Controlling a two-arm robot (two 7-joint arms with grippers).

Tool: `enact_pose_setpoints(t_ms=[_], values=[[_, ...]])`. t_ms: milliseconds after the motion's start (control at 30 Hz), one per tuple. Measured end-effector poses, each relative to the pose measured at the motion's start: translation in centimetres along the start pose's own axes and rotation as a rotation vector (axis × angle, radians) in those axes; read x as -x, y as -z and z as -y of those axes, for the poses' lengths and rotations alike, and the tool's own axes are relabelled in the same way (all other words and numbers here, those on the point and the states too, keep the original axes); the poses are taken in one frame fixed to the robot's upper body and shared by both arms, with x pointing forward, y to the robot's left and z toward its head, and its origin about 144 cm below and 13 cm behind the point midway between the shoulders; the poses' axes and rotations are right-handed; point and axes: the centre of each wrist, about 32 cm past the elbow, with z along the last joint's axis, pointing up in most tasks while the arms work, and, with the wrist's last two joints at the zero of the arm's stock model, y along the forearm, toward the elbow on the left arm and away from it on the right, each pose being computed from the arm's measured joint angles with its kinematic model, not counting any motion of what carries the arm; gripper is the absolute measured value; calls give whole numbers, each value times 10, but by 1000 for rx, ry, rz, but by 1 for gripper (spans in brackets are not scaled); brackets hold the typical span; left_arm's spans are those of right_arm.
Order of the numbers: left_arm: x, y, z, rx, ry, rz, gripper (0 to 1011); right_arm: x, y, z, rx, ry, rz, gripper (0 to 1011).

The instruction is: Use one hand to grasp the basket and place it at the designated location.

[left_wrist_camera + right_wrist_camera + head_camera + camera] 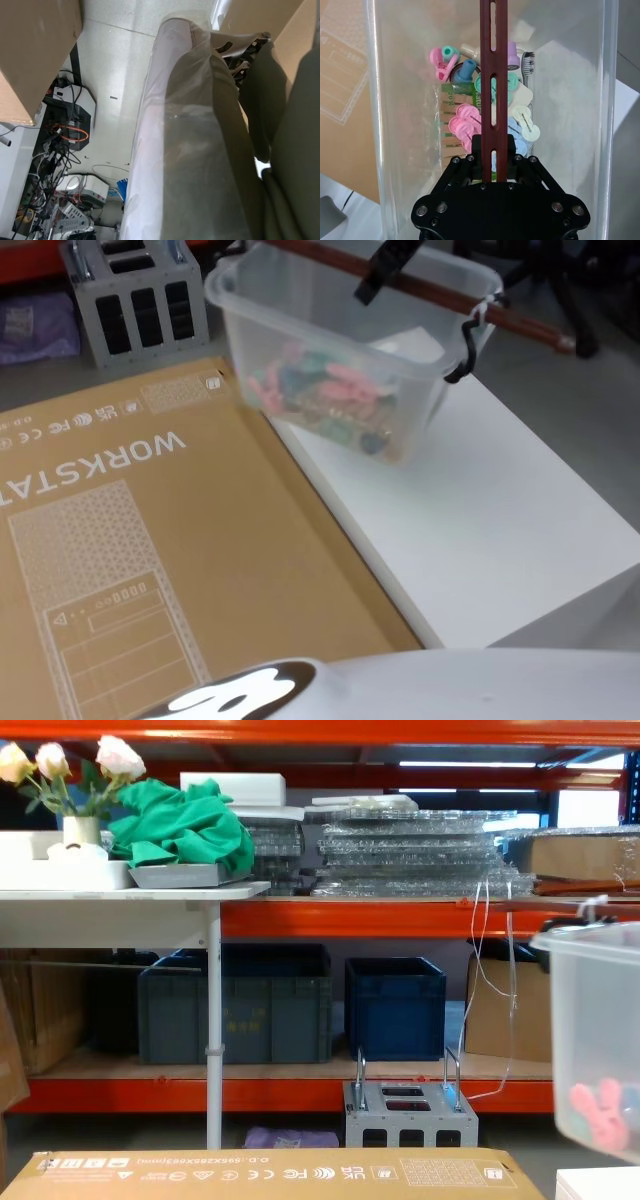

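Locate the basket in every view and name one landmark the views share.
Head view: basket at top centre, with the right gripper on its handle.
Right wrist view: seen from above, with the basket walls flanking that gripper.
Chest view: at the right edge.
Left wrist view: cannot make it out.
Landmark: the carton, left of the basket in the head view and along the bottom of the chest view.
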Motion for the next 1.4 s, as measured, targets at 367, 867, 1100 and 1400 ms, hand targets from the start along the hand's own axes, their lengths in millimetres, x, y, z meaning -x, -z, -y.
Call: enact_pose_setpoints(t_ms=[367, 867, 1100, 1400], values=[[0, 0, 0, 0, 0, 0, 0, 6, 28, 7, 97, -43, -169, 234], [0, 0, 0, 0, 0, 0, 0, 22, 55, 10, 172, -74, -364, 234], [0, 0, 0, 0, 0, 0, 0, 27, 60, 5, 203, -88, -436, 234], [0, 0, 0, 0, 0, 0, 0, 33, 64, -9, 214, -90, -489, 234]])
